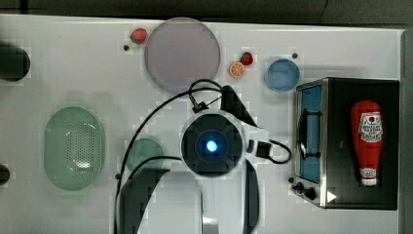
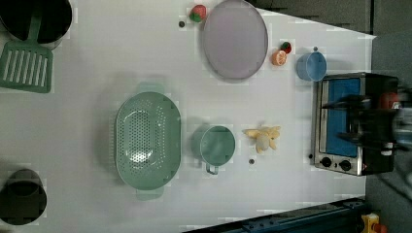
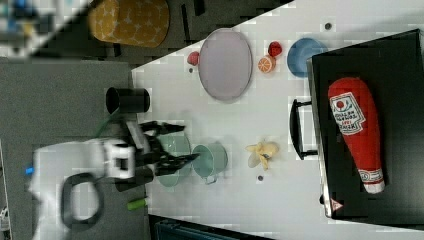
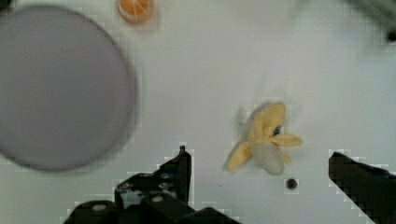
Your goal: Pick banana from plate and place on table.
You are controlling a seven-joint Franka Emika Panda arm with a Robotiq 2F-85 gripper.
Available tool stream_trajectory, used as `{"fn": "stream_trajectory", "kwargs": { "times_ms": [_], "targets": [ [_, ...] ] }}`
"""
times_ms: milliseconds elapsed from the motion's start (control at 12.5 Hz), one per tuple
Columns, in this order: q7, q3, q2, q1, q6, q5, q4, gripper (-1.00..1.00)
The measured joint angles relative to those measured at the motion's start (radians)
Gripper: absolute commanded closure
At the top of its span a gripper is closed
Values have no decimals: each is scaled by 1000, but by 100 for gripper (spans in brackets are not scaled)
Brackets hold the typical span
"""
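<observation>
The banana [image 4: 264,137] lies on the white table [image 4: 210,70] with its peel strips splayed, apart from the grey-lavender plate [image 4: 56,88], which has nothing on it. My gripper [image 3: 181,143] hangs above the banana, open. In the wrist view its two dark fingers [image 4: 180,165] stand wide apart on either side of the banana and do not touch it. The left view has the banana [image 2: 263,137] between the green cup and the toaster oven, well below the plate [image 2: 235,39]. In the top view my arm covers the banana, with the plate [image 1: 181,53] beyond it.
A green cup [image 2: 217,145] and a green strainer [image 2: 147,140] stand to the left view's left of the banana. A toaster oven [image 2: 345,121] with a ketchup bottle [image 1: 366,141] on top is close on the other side. A blue bowl [image 2: 311,66], an orange slice [image 2: 279,58] and strawberries sit near the plate.
</observation>
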Motion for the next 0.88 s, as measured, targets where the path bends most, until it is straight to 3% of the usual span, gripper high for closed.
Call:
{"fn": "stream_trajectory", "kwargs": {
  "times_ms": [400,560,880],
  "targets": [
    [-21,-13,-103,5,-340,10,320,-100],
    [-22,-30,-144,-1,-378,52,322,-100],
    [-24,-32,-142,-5,-417,23,302,-100]
  ]
}}
